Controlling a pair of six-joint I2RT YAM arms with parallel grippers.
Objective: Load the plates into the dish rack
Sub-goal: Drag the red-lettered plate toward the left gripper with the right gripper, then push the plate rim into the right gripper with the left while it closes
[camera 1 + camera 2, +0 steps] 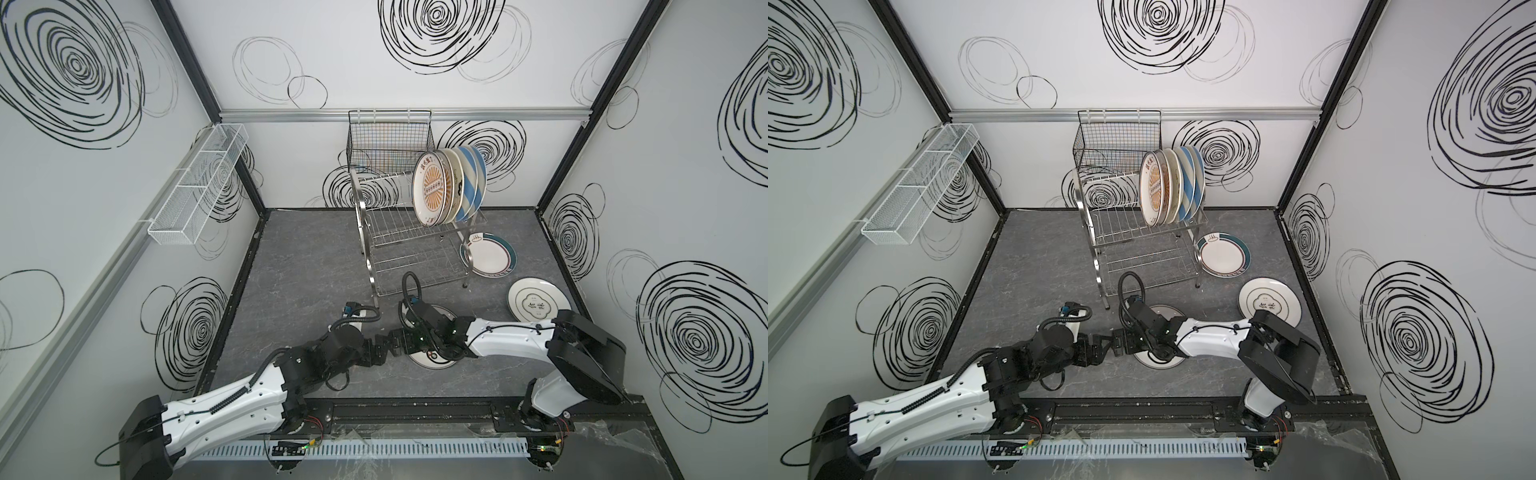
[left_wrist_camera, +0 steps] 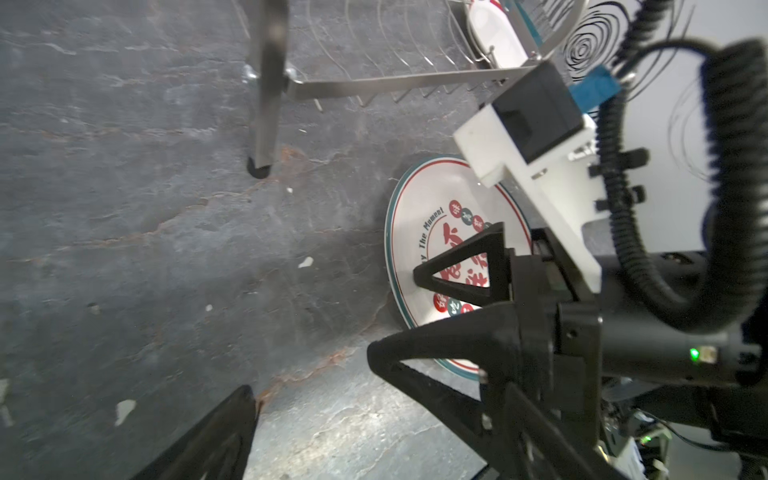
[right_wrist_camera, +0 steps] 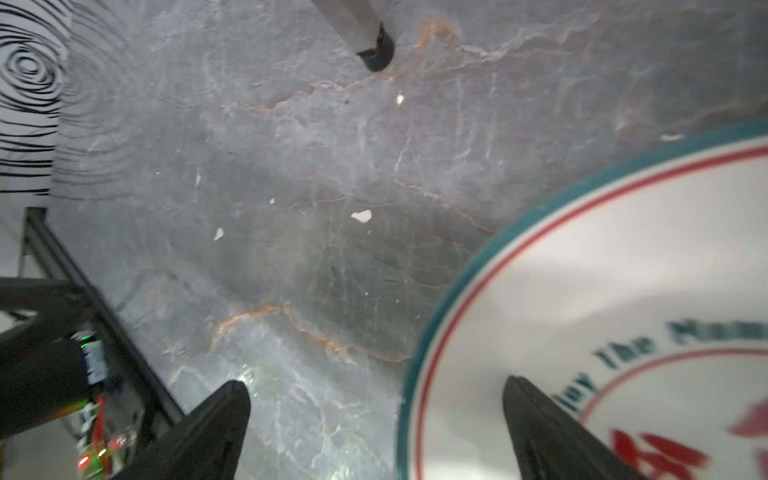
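A plate with red Chinese characters point(image 1: 428, 360) point(image 1: 1158, 362) point(image 2: 419, 208) point(image 3: 623, 270) lies flat on the grey floor, mostly under my right wrist. My right gripper point(image 1: 395, 340) point(image 3: 376, 384) is open and straddles its rim, one finger over the plate and the other over the floor. My left gripper point(image 1: 374, 347) point(image 2: 382, 395) is open just beside it, tip to tip. The dish rack point(image 1: 399, 249) point(image 1: 1133, 249) holds several upright plates, an orange sunburst one point(image 1: 432, 189) in front. A teal-rimmed plate point(image 1: 490, 259) and a whitish plate point(image 1: 538, 303) lie flat to its right.
A black wire basket point(image 1: 388, 141) hangs on the back wall behind the rack. A long white mesh tray point(image 1: 199, 183) hangs on the left wall. The rack's front leg point(image 3: 365, 37) stands close to both grippers. Small white chips point(image 3: 361, 216) dot the floor.
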